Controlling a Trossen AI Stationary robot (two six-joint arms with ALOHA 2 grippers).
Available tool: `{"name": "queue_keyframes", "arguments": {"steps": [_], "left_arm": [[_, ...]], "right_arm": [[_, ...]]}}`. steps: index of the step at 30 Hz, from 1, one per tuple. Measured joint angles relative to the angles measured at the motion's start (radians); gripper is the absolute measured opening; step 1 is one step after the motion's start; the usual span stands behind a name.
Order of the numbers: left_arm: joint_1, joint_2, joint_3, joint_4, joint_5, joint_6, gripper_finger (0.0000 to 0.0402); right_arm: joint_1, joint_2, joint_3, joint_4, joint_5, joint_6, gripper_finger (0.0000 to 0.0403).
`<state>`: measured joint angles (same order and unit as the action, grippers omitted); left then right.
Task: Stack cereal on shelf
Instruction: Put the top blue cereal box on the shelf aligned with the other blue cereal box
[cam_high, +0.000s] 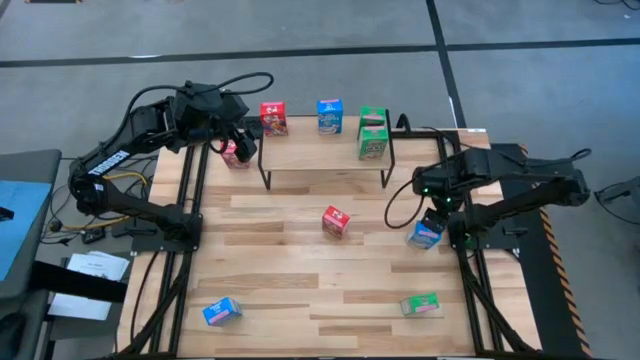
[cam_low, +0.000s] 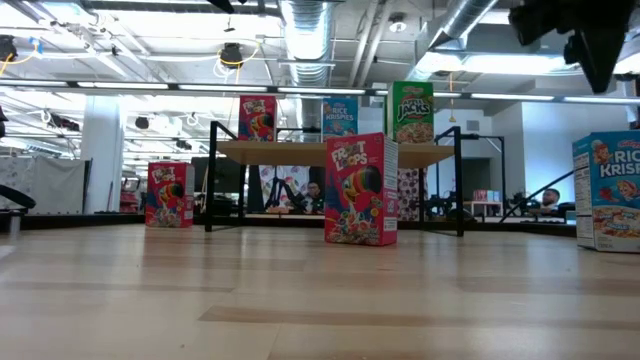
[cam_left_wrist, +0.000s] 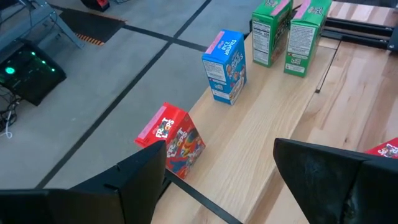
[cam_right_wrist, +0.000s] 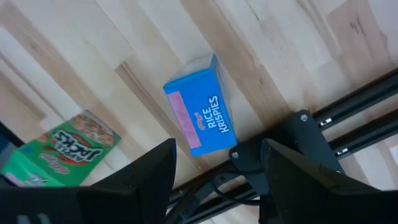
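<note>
The light-wood shelf stands at the table's far side. On it stand a red box, a blue box and two green boxes. My left gripper is open and empty at the shelf's left end, over a red box that stands on the table. My right gripper is open and empty above a blue box, which stands upright near the table's right edge. Another red box stands mid-table.
A blue box lies near the front left of the table. A green box lies near the front right and also shows in the right wrist view. Black arm frames run along both table sides.
</note>
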<state>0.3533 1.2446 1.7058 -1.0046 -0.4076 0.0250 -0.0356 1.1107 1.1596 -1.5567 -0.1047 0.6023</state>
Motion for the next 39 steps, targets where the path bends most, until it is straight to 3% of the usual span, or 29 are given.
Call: {"name": "queue_keyframes", "arguments": {"steps": [12,21,29,39], "left_arm": [[0.0,0.0,0.0,0.0,0.0,0.0,0.0286],[0.0,0.0,0.0,0.0,0.0,0.0,0.0286],[0.0,0.0,0.0,0.0,0.0,0.0,0.0286],[0.0,0.0,0.0,0.0,0.0,0.035,0.0286]], "right_arm": [[0.091,0.009,-0.097,0.086,-0.001,0.017,0.026],[0.15,0.008,-0.168,0.191,0.001,-0.065,0.026],[0.174,0.008,-0.175,0.193,0.095,-0.081,0.026],[0.173,0.008,-0.175,0.226,0.102,-0.081,0.026]]}}
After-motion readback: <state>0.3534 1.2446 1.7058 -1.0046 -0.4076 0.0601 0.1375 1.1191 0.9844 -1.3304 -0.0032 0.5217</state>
